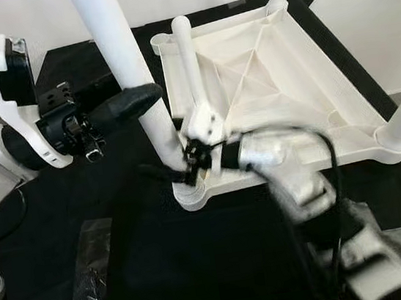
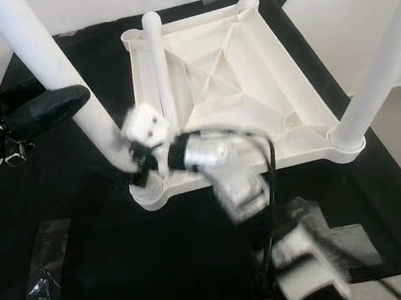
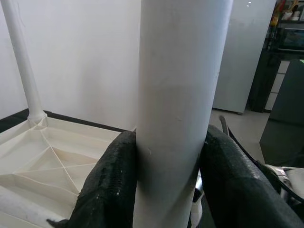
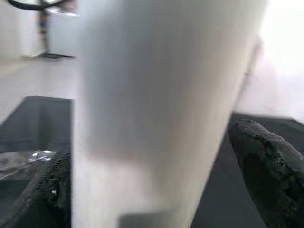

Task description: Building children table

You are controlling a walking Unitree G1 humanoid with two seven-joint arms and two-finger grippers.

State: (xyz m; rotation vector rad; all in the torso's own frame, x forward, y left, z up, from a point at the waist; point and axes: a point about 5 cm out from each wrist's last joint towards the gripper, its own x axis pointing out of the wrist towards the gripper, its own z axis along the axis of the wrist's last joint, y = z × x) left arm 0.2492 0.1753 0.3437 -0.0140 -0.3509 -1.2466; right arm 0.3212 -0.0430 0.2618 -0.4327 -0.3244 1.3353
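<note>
I see tabletop [image 1: 266,89] inverted, frame centre, on black cloth [image 1: 201,268]; left gripper [image 3: 166,190] clamps near leg [image 1: 126,63] mid-shaft, centre left; right gripper [image 2: 133,170] straddles its base, fingers open; loose leg [image 1: 189,63] lies inside; bag [image 1: 89,283] lower left.

Head stereo pair looking down at upturned table [image 1: 265,82], wrist cameras close on shared leg [image 3: 178,109]

One upturned tabletop [image 1: 264,75], four legs

Three white legs stand upright in corner sockets; one leg [image 1: 189,63] lies loose on the tabletop. Clear plastic bags lie on the black-draped desk [image 1: 201,268].
</note>
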